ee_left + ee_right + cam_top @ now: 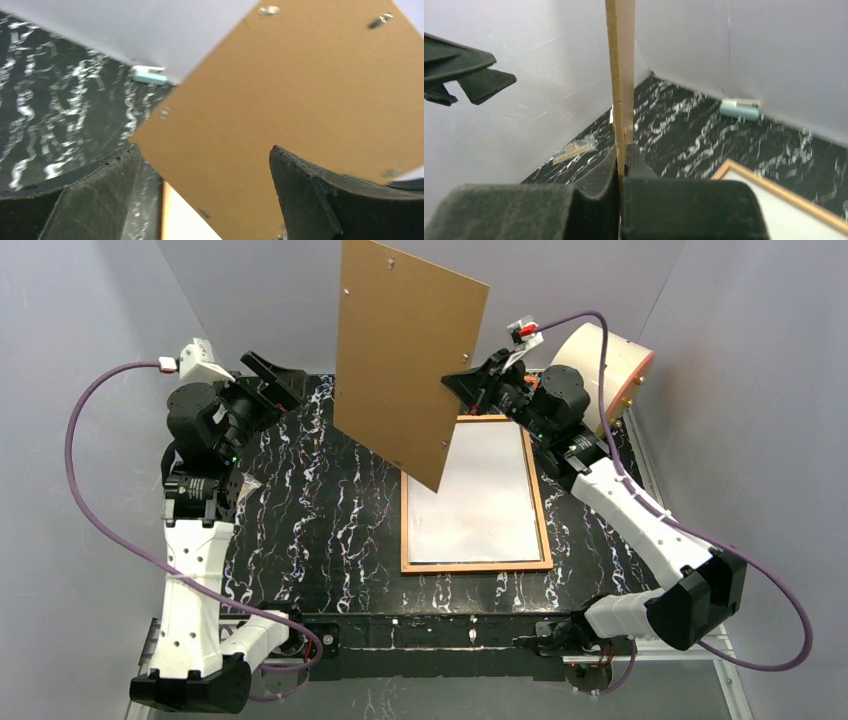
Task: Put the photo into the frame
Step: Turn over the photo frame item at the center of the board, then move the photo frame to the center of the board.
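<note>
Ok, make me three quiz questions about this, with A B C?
1. Where is the frame? A flat on the table; B in the air; C against the wall.
2. What colour is the backing board? A blue; B brown; C green.
3. The left gripper is: A open; B shut on the board; C shut on the frame.
Answers: 1A, it lies on the marbled table. 2B, brown in the top view. 3A, its fingers stand apart; the right gripper pinches the board.
</note>
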Controlling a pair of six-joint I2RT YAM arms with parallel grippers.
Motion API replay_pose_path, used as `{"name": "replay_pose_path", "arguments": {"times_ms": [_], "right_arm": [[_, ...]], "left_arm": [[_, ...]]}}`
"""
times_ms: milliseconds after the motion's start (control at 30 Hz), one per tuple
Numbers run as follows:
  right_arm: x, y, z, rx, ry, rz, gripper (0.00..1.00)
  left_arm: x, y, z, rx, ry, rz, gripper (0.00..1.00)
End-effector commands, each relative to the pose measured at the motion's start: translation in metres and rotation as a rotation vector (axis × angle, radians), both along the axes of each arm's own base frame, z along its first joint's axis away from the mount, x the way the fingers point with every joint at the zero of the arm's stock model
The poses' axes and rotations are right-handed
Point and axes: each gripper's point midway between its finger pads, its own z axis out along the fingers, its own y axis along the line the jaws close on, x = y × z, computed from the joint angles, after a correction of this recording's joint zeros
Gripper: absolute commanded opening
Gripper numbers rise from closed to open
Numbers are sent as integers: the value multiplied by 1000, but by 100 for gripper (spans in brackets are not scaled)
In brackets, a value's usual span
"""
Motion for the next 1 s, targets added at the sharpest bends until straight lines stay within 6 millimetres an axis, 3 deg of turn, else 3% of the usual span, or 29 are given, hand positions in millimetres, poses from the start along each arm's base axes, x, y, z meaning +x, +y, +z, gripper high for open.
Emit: {"name": "replay_pose_path", "arguments": {"times_ms": [0,267,367,433,667,967], "right_arm": [[-11,-26,-10,73,231,-3,1],[-59,-51,-73,-23,649,231,1],[-75,-61,-95,-48,750,247,1],[-82,-70,-105,-58,799,240,1],[-90,-104,-107,-36,891,201,1],[-76,-152,-83,-30,807,-93,1]], "left_arm": [[5,18,-56,181,149,43,98],[14,-7,-137,139,346,-107,98],[14,-7,-164,126,410,-104,98],[15,-19,-178,111,431,-179,98],[13,-45,-242,42,605,-312,97],[13,-95,-306,120,780,-407,90]]}}
